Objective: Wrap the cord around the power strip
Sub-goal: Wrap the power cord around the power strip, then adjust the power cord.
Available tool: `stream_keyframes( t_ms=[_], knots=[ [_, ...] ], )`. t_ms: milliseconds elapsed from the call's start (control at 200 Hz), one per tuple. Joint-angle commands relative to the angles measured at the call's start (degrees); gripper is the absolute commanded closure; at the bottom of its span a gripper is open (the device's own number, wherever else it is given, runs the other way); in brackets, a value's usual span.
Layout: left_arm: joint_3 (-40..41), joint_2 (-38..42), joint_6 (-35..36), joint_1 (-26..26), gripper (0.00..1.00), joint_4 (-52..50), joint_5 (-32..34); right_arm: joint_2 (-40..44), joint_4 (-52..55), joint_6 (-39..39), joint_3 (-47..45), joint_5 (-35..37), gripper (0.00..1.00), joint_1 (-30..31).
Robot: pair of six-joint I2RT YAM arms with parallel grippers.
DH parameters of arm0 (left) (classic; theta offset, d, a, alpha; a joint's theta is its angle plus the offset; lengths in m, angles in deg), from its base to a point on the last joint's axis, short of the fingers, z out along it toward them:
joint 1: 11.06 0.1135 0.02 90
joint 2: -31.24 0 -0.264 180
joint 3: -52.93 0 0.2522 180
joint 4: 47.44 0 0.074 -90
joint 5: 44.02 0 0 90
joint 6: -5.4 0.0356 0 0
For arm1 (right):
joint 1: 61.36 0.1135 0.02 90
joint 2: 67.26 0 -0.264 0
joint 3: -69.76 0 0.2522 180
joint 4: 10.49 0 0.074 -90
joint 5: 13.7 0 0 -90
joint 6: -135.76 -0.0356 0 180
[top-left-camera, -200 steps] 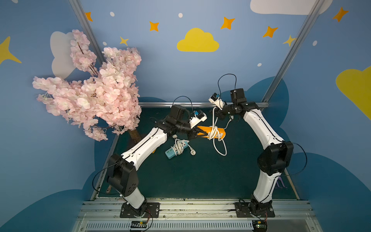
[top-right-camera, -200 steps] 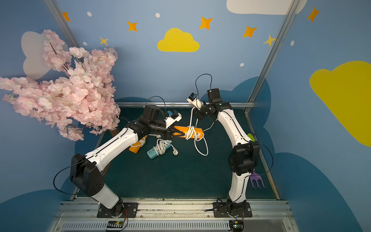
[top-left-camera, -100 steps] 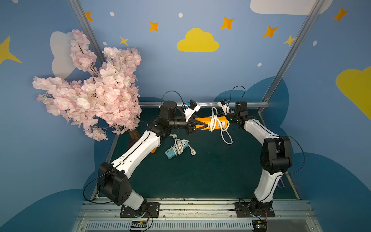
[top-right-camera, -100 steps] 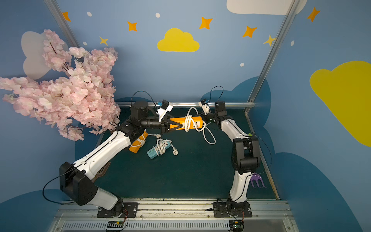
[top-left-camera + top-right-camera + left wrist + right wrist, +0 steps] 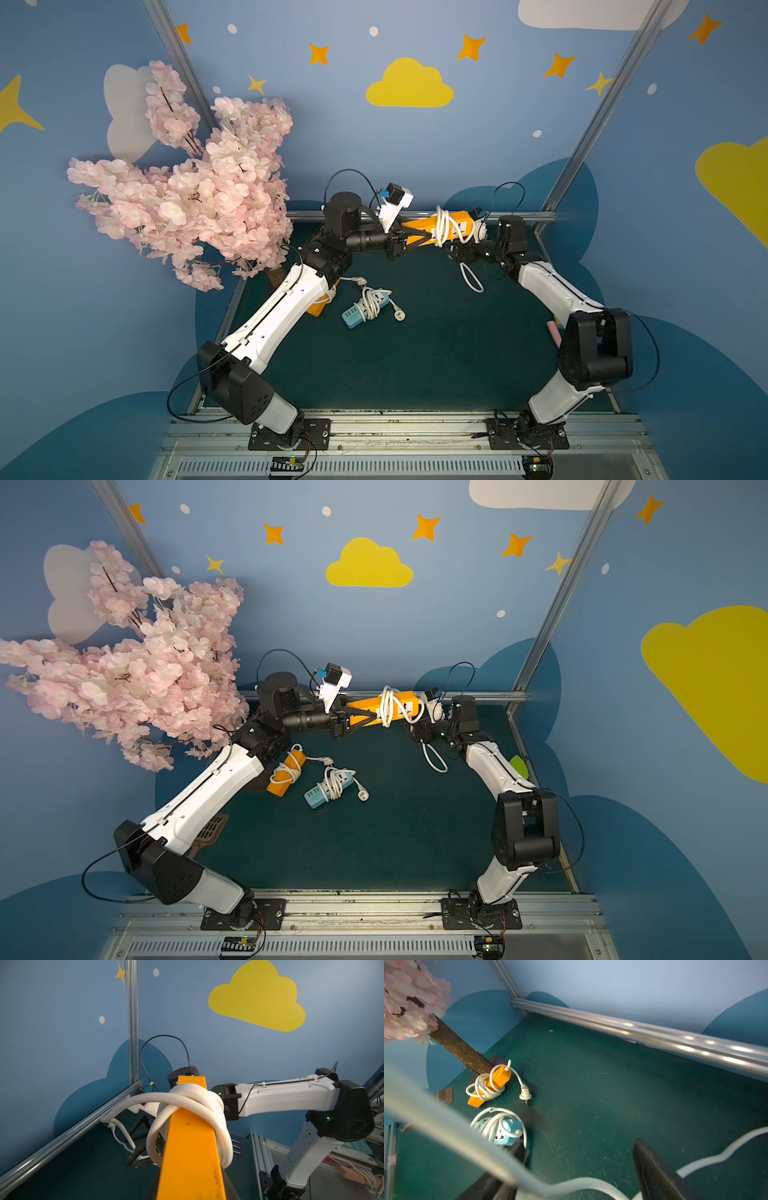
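My left gripper (image 5: 428, 236) (image 5: 373, 717) is shut on one end of the orange power strip (image 5: 417, 224) (image 5: 365, 709) (image 5: 191, 1147), holding it level in the air just before the back rail. The white cord (image 5: 441, 226) (image 5: 386, 708) (image 5: 187, 1101) is wound around its middle in several turns. A slack loop of it (image 5: 471, 278) (image 5: 434, 758) hangs from the free end. My right gripper (image 5: 455, 250) (image 5: 417, 733) (image 5: 578, 1145) stands open just below that free end. A blurred stretch of cord (image 5: 587, 1183) crosses loosely between its fingers.
On the green mat lie a second orange strip (image 5: 286, 773) (image 5: 496, 1082) and a teal strip (image 5: 365, 309) (image 5: 328, 787) (image 5: 506, 1132), both with cords wound on. The pink blossom tree (image 5: 195, 187) fills the back left. The metal rail (image 5: 519, 215) bounds the back.
The left arm lifted the orange strip back toward the rail. The right gripper came down from above, opened, let go of the cord and now sits under the strip's free end.
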Motion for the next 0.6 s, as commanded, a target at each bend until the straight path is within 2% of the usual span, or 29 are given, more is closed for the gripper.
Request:
stream_keyframes(
  t_ms=[0,125,320,596],
  knots=[
    [-2.4,-0.9,1.1,-0.1,0.97,0.6,2.3,3.9,7.6,-6.4,-1.1,5.7,0.17,-0.1],
    [-3.3,-1.5,-0.1,-0.2,0.97,1.6,1.8,6.6,15.4,-14.3,-2.5,10.4,0.18,0.7],
    [-4.0,-1.9,-0.2,-1.3,0.97,1.3,1.4,7.8,27.5,-23.8,-5.1,22.9,0.26,4.2],
    [-3.3,-1.5,-0.2,-1.7,0.97,1.0,1.2,-0.9,32.0,-26.9,-1.9,21.0,0.33,5.8]
  ],
)
